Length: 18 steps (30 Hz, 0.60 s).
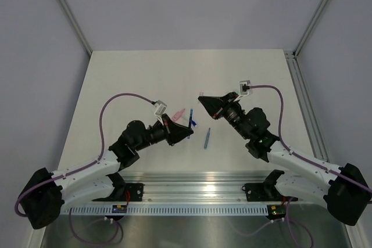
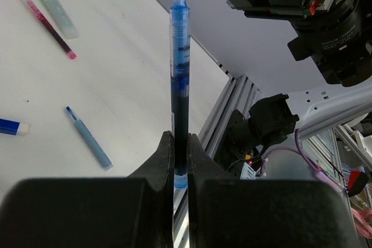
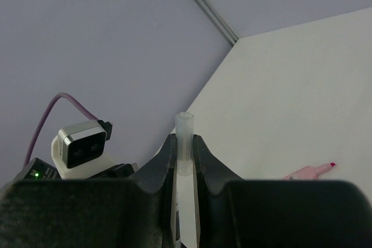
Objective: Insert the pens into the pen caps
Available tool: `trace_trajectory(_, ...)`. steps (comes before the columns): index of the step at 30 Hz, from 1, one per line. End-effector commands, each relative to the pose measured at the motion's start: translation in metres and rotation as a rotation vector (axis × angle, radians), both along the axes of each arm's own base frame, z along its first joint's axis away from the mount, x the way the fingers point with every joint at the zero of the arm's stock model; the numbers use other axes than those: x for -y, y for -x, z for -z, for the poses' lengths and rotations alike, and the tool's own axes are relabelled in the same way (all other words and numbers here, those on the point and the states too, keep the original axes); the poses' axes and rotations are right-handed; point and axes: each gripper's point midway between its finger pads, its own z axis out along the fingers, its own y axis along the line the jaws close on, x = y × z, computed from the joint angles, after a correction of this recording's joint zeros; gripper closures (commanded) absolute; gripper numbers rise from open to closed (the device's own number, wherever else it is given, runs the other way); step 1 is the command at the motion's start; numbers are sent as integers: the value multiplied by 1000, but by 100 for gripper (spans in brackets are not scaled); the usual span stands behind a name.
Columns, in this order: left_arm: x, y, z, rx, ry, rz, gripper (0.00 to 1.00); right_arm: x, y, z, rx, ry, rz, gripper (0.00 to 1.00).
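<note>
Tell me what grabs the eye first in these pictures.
Above the table, the left gripper clamps a dark blue pen, tip outward. Facing it, the right gripper pinches a short translucent whitish cap. A light blue pen, a red pen and a mint green marker lie loose on the tabletop.

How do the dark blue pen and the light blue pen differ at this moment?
The dark blue pen is clamped in the left tool, off the table; the light blue pen lies flat on it, untouched. The dark blue pen's barrel is deep blue; the light blue pen's is pale. Both are uncapped.
</note>
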Motion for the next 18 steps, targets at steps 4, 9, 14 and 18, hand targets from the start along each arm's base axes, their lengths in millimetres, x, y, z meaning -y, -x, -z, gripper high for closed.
trace_trajectory(4,3,6,-23,100,74,37,100,-9,6,-32,57,-49,30,100)
trace_trajectory(9,0,7,-21,105,68,35,100,-18,7,-31,53,-44,18,100)
trace_trajectory(14,0,8,-21,105,70,39,100,-23,7,-26,46,-22,17,100)
trace_trajectory(18,-1,9,-22,107,72,37,100,-26,6,-20,33,-14,12,100)
